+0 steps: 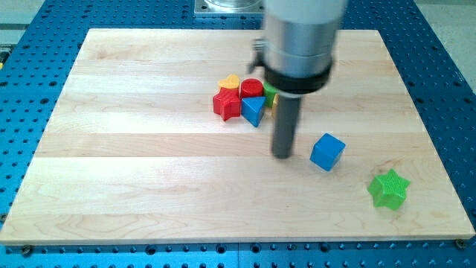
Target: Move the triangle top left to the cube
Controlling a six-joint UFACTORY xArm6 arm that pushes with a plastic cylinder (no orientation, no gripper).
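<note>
A blue triangle (253, 110) lies in a tight cluster near the board's upper middle. A blue cube (327, 152) sits alone toward the view's lower right. My tip (282, 155) rests on the board just left of the cube, with a small gap, and below and right of the triangle. The dark rod rises from the tip to the grey arm body (301, 37), which hides part of the cluster's right side.
The cluster also holds a red star (226, 104), a yellow heart (230, 81), a red cylinder (252, 88) and a green block (270, 93) mostly hidden by the arm. A green star (388, 188) lies at the lower right. The wooden board (149, 186) sits on a blue perforated table.
</note>
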